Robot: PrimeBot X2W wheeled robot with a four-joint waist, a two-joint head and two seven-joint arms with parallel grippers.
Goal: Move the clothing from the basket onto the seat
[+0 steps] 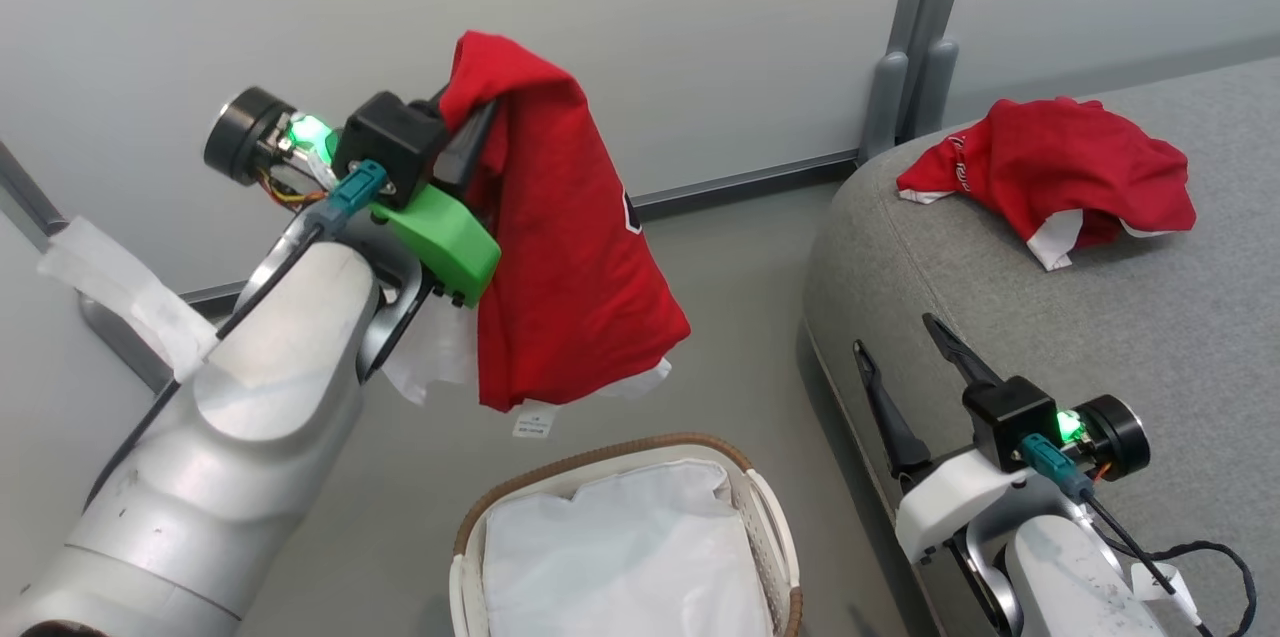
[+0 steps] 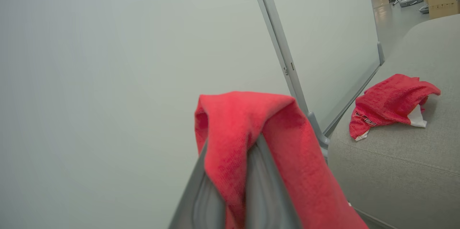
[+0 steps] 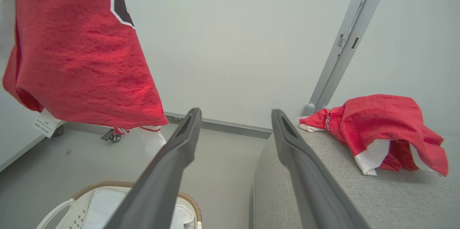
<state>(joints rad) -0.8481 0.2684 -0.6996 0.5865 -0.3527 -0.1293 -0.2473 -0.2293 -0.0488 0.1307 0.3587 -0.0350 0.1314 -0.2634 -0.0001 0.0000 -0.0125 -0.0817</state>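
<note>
Head view: two red jerseys are counted. The first jersey (image 1: 560,247) is pinched at its top fold by the left gripper (image 1: 462,149), whose two fingers are pressed together on the cloth. It is hung in the air, above the floor (image 1: 740,297), up and to the left of the basket (image 1: 590,457). One white tag (image 1: 533,422) is seen dangling from its lower hem. In the left wrist view the red cloth is seen draped over both fingers and clamped between them. In the right wrist view one dark patch edged in white is shown on this jersey.

The second jersey (image 1: 1060,167) is laid in a crumpled heap on the seat (image 1: 1100,337), near the seat's far left corner, with white trim shown at its edges.

One basket is counted, stood on the floor just beside the seat's left edge. Its inside is covered by one white liner (image 1: 620,547).

One seat is counted. The right gripper (image 1: 895,334) is held over the seat's near left edge. Its two fingers are spread wide apart, well clear of both jerseys.
</note>
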